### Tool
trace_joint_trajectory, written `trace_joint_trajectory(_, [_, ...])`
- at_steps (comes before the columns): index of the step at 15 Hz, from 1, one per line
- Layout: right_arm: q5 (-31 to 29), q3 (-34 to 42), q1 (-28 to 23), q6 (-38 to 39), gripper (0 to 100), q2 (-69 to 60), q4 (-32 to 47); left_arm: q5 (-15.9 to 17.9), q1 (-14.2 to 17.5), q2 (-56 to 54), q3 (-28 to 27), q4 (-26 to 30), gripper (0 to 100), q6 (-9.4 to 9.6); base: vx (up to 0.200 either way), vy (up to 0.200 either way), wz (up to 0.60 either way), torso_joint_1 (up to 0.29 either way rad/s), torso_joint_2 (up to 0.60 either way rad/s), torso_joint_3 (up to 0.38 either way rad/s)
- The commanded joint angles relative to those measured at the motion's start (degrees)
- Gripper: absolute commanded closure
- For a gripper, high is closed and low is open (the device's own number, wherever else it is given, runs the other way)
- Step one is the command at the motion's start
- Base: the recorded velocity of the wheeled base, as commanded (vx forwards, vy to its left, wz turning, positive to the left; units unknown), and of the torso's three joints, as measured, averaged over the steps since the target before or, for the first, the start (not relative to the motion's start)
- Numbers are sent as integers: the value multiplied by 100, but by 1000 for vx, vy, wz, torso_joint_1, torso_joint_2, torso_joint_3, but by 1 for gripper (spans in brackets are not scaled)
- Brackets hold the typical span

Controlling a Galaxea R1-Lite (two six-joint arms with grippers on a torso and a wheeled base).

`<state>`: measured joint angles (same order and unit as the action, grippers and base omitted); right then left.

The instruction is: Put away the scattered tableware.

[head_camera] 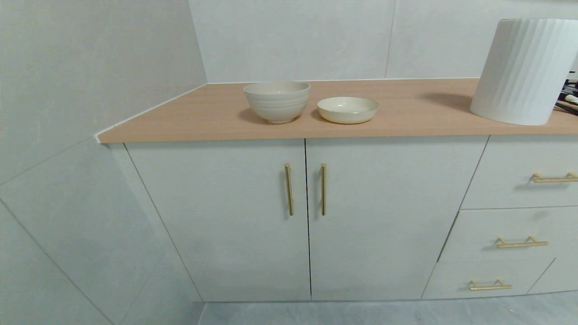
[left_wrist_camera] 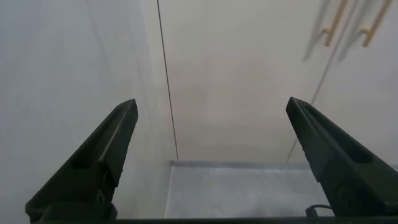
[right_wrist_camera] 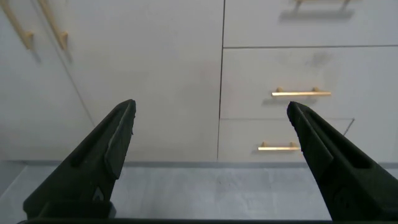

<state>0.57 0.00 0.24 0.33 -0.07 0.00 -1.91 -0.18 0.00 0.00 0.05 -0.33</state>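
Jaws wide apart left and right, empty, facing cabinet (left_wrist_camera: 249, 93)

ribbed cylinder (head_camera: 524, 72): cut by right edge; dark items (head_camera: 568, 95) behind it: too small to tell | top drawer handle (head_camera: 553, 178): cut off at right | door handles (left_wrist_camera: 333, 25): blurred, cut off | bowl (head_camera: 277, 101): inside mostly hidden

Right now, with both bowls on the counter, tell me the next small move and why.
Probably lift the left gripper to the left door handle and pull: both cabinet doors are shut, that gripper is open and empty, and the ribbed bowl and shallow bowl wait on the counter.
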Motion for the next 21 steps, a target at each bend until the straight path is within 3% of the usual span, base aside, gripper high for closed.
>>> trace_joint_trajectory(1, [4,0,2,2,0,7,0,-2,1,9,0,-5,0,-2,-200,0,0,-7,-2,2])
trace_joint_trajectory(10, [4,0,2,2,0,7,0,-2,1,9,0,-5,0,-2,0,0,0,0,0,0])
trace_joint_trajectory(11, [83,-290,2,73,0,7,-176,-2,1,9,0,-5,0,-2,0,0,0,0,0,0])
trace_joint_trajectory(15, [927,-545,28,257,0,438,97,-2,1,9,0,-5,0,-2,0,0,0,0,0,0])
trace_joint_trajectory(17, [1525,-563,204,319,0,1255,193,-2,1,9,0,-5,0,-2,0,0,0,0,0,0])
trace_joint_trajectory(21, [1841,-879,441,248,0,2820,132,-2,1,9,0,-5,0,-11,0,0,0,0,0,0])
